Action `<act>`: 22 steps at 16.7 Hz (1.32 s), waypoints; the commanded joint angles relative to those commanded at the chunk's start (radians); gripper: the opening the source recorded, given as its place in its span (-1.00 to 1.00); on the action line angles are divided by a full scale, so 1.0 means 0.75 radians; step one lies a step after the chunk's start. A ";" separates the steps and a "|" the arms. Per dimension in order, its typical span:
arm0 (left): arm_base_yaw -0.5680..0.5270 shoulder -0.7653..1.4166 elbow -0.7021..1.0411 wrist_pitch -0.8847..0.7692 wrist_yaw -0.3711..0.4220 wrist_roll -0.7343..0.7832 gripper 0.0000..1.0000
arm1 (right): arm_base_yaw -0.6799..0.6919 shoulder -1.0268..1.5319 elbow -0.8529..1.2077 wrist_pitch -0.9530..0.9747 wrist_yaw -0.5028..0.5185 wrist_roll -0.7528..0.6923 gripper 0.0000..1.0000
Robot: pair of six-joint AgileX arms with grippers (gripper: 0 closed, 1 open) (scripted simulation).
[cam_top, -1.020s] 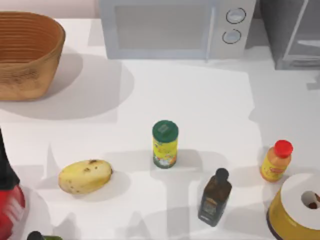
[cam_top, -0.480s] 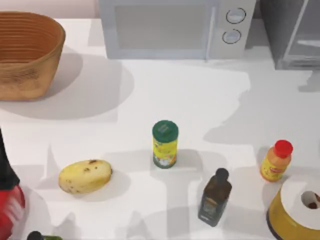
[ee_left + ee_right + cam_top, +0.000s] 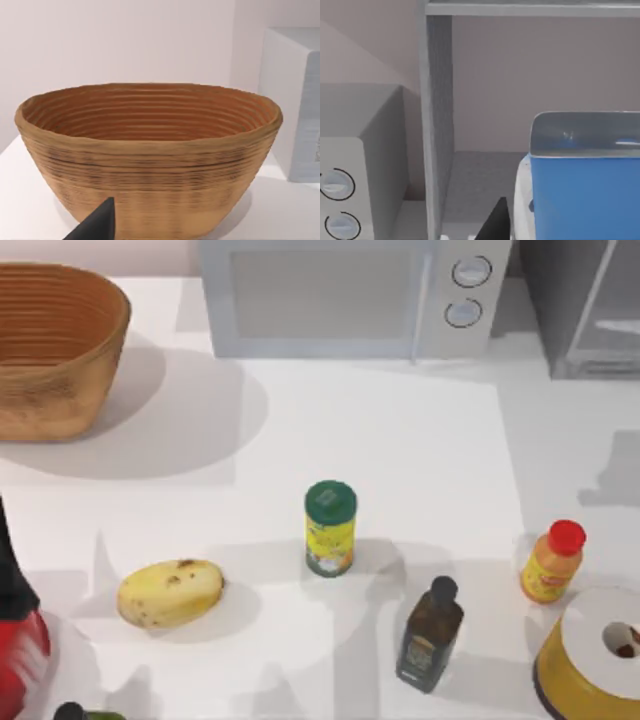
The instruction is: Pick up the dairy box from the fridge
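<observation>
In the right wrist view the dairy box (image 3: 585, 195), blue with a silver-grey top and a white left side, sits very close in front of the camera. Behind it is the open inside of the dark grey fridge (image 3: 437, 100). One dark fingertip (image 3: 496, 222) of my right gripper lies against the box's white side. The other finger is hidden behind the box, and the gripper looks shut on it. The fridge (image 3: 585, 310) stands at the table's far right corner in the top view. A fingertip (image 3: 100, 222) of my parked left gripper shows in front of the basket, well off to one side.
A woven basket (image 3: 55, 345) stands far left, and a pale grey microwave (image 3: 350, 295) at the back. Nearer are a green-lidded yellow can (image 3: 330, 528), a potato (image 3: 170, 592), a dark bottle (image 3: 430, 635), an orange sauce bottle (image 3: 550, 562), a yellow-and-white round thing (image 3: 590, 660) and a red thing (image 3: 20, 655).
The arm's shadow on the right half of the table has shifted toward the right edge. None of the table objects has moved.
</observation>
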 joint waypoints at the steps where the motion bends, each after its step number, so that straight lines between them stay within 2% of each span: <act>1: 0.000 0.000 0.000 0.000 0.000 0.000 1.00 | 0.017 -0.155 -0.062 -0.090 0.016 0.001 -1.00; 6: 0.000 0.000 0.000 0.000 0.000 0.000 1.00 | 0.096 -0.809 -0.325 -0.485 0.088 0.001 -1.00; 10: 0.000 0.000 0.000 0.000 0.000 0.000 1.00 | 0.139 -1.096 -0.444 -0.676 0.128 -0.002 -1.00; 18: 0.000 0.000 0.000 0.000 0.000 0.000 1.00 | 0.147 -1.158 -0.471 -0.722 0.136 -0.001 -1.00; 22: 0.000 0.000 0.000 0.000 0.000 0.000 1.00 | 0.149 -1.043 -0.432 -0.647 0.104 0.000 -1.00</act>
